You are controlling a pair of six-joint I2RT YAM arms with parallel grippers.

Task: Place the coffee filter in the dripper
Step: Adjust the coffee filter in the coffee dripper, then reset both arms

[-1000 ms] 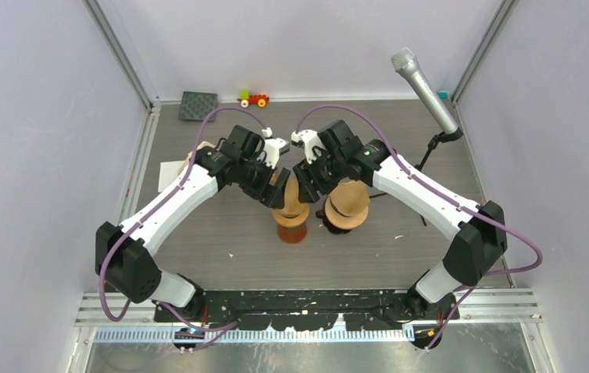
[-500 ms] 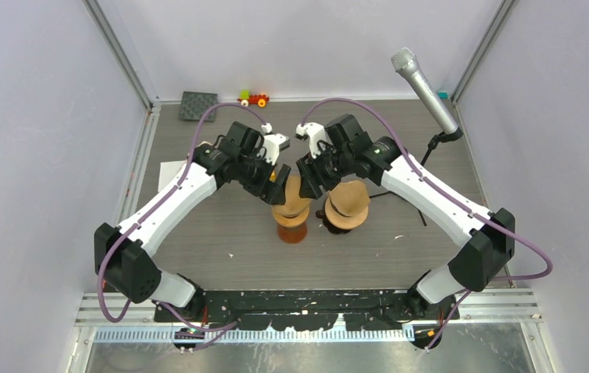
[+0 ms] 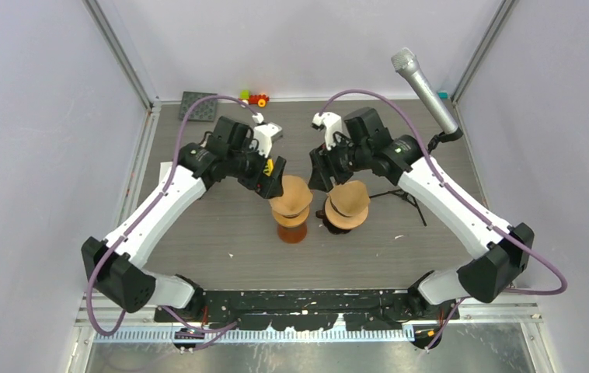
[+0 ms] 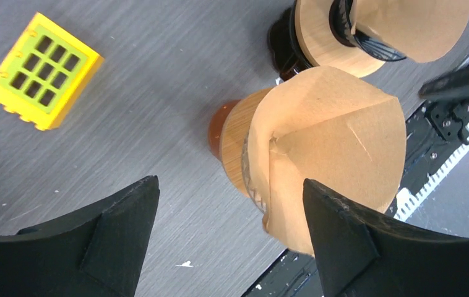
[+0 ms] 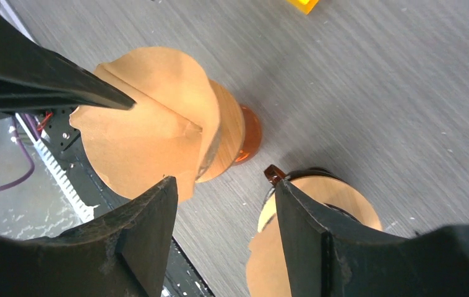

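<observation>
A brown paper coffee filter (image 3: 291, 194) sits open in the left dripper (image 3: 291, 227), which has a wooden collar and an amber base. It also shows in the left wrist view (image 4: 334, 139) and the right wrist view (image 5: 148, 127). My left gripper (image 3: 270, 181) is open and empty, just left of and behind the filter, clear of it (image 4: 230, 185). My right gripper (image 3: 318, 176) is open and empty, behind the gap between the two drippers (image 5: 224, 184). A second dripper (image 3: 346, 208) holding its own filter stands to the right.
A yellow grid block (image 4: 41, 71) lies on the table under the left gripper. A microphone (image 3: 423, 81) on a stand is at the back right. A black pad (image 3: 198, 105) and a toy train (image 3: 254, 98) lie by the back wall. White paper (image 3: 169, 167) is at the left.
Both grippers have risen from the left dripper and moved slightly apart. The filter, partly hidden under them before, now shows more fully, resting in the dripper.
</observation>
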